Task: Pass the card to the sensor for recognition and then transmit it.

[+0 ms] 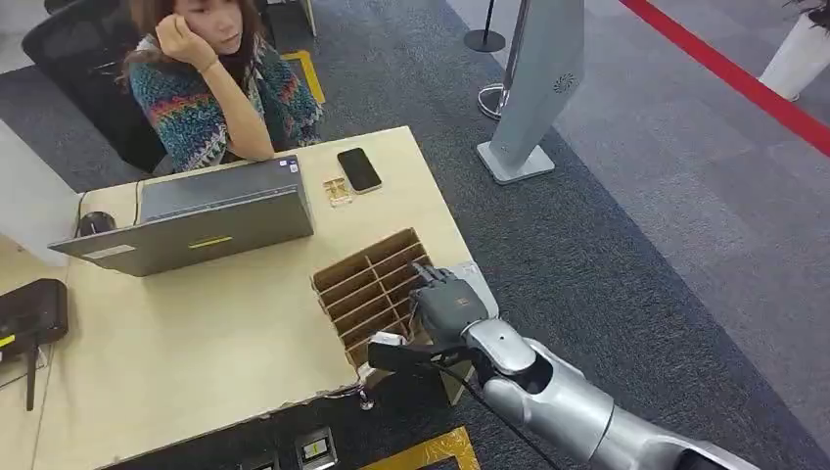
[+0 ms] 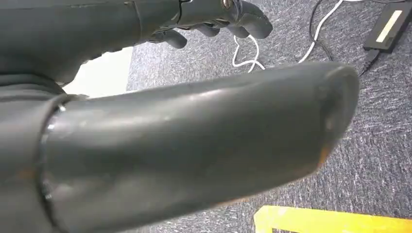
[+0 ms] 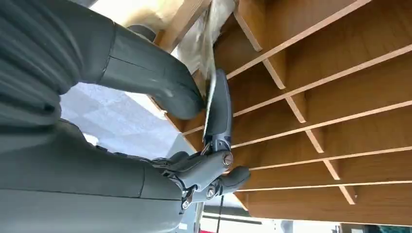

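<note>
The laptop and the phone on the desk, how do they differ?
The laptop is grey and much bigger; the phone is black and small. The laptop stands open in front of the person, its lid's back toward the camera; the phone lies flat, screen dark, nearer the desk's right edge. Both rest on the pale desk, clear of the right robot hand.

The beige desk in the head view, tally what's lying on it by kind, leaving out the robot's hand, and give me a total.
Grey laptop: 1
Black smartphone: 1
Brown wooden slotted card rack: 1
Black computer mouse: 1
Black router with antenna: 1
Small clear packet beside the phone: 1
White object at the desk's right edge: 1
Total: 7
</note>
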`<act>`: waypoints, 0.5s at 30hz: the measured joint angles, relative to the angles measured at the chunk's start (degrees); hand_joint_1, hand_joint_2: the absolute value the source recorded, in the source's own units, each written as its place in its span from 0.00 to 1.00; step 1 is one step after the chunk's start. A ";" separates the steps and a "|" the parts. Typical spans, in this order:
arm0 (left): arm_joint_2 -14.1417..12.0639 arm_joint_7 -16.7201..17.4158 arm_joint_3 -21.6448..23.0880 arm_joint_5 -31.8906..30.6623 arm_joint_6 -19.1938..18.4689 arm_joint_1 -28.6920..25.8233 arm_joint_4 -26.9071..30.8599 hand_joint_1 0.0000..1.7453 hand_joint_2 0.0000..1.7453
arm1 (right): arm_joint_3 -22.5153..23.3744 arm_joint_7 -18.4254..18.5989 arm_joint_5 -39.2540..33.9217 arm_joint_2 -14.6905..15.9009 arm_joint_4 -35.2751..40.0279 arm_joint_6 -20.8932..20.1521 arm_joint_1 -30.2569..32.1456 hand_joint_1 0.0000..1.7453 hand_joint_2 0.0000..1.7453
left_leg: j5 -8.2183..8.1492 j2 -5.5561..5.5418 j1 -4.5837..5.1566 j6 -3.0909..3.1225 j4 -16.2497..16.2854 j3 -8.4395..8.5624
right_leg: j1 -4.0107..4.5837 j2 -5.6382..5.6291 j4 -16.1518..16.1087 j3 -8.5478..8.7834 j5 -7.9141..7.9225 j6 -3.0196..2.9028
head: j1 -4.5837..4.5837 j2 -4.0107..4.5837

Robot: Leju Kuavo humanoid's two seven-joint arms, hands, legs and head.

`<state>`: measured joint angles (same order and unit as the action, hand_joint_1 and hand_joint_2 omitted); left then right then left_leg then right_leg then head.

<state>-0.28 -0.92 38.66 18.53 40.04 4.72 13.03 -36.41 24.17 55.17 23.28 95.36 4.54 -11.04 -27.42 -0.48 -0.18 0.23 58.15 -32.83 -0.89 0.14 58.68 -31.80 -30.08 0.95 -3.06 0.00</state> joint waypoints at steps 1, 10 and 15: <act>0.00 0.00 0.00 0.02 0.00 0.00 0.00 0.00 0.00 | 0.02 0.07 -0.02 0.00 0.00 0.40 0.16 0.91 1.00 | 0.00 0.00 0.00 0.00 0.00 0.00 | 0.00 0.00 0.00 0.00 0.00 0.00 | 0.00 0.00; 0.02 0.59 0.22 -0.35 -0.24 0.01 0.00 0.00 0.00 | 0.04 1.31 -0.07 -0.09 -0.15 3.13 1.84 0.93 1.00 | 0.00 0.00 0.00 0.00 0.00 0.00 | 0.00 0.00 0.00 0.00 0.00 0.00 | 0.00 0.00; 0.04 0.57 0.31 -0.59 -0.20 0.00 0.00 0.00 0.00 | 0.39 1.84 0.20 -0.02 -0.15 3.43 1.96 0.99 1.00 | 0.00 0.00 0.00 0.00 0.00 0.00 | 0.00 0.02 0.00 0.01 0.00 0.00 | -0.02 0.00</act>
<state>-0.24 -0.35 38.97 17.94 39.85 4.73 13.03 -36.02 26.01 55.36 23.26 95.21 7.98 -9.08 -27.42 -0.48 -0.17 0.23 58.15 -32.83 -0.89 0.16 58.68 -31.80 -30.08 0.95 -3.08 0.00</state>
